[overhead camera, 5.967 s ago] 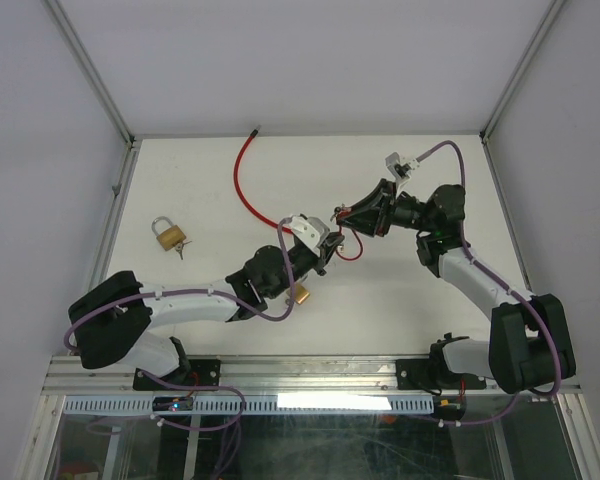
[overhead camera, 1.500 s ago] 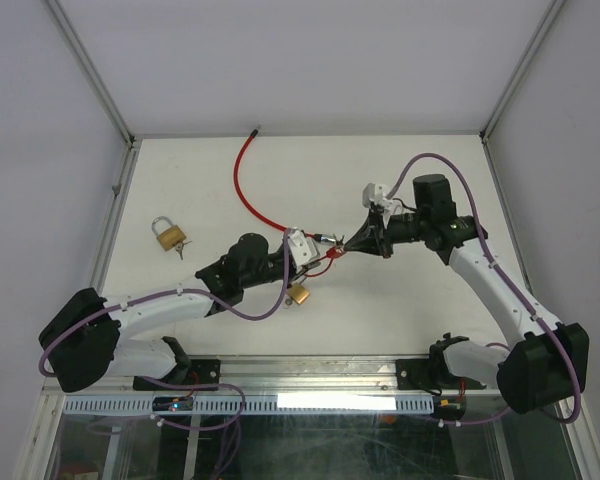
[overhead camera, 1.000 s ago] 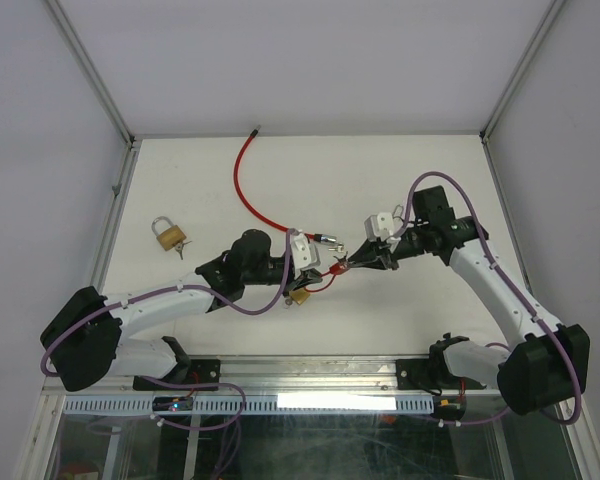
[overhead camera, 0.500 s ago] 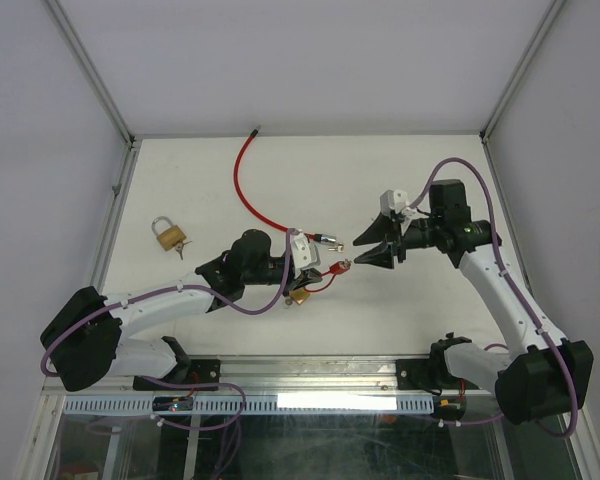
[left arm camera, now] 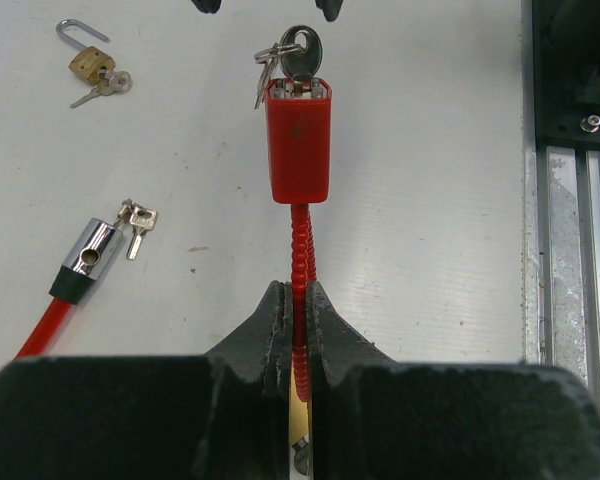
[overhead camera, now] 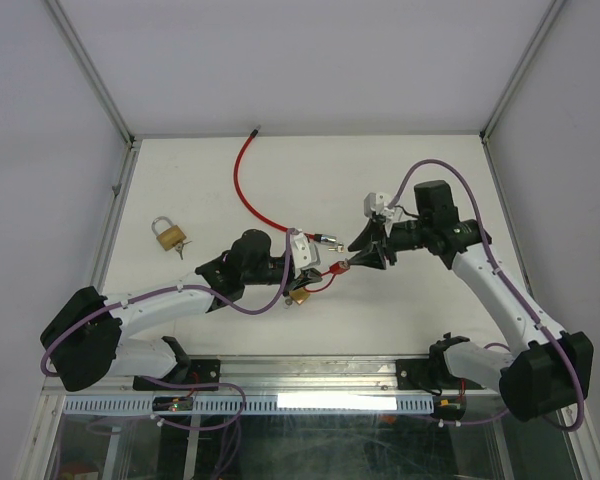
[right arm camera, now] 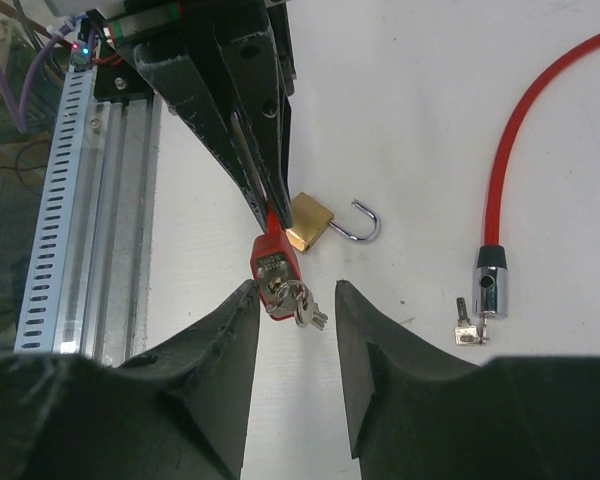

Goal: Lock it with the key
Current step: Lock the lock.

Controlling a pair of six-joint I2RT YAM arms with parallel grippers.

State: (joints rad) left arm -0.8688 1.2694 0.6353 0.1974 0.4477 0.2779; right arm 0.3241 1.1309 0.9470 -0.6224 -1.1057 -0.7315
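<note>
Clamping the red ribbed cable (left arm camera: 300,235) just behind the red rectangular plastic lock body (left arm camera: 299,140), the left gripper (left arm camera: 298,325) has its jaws closed tight on that cable, and the body points toward 12 o'clock in its wrist view. A silver key (left arm camera: 301,48) on a ring sits in the slot at the body's far end. The right gripper (right arm camera: 292,300) is partly spread and holds nothing. Its fingers (right arm camera: 225,345) flank the key, one on each side, apart from it. From overhead the lock body is near the middle of the white table (overhead camera: 180,170), with the right gripper at its 3 o'clock and the chrome cable plug (overhead camera: 327,240) at its 12 o'clock. A small brass padlock (overhead camera: 167,234) with an open shackle rests well apart at 9 o'clock.
</note>
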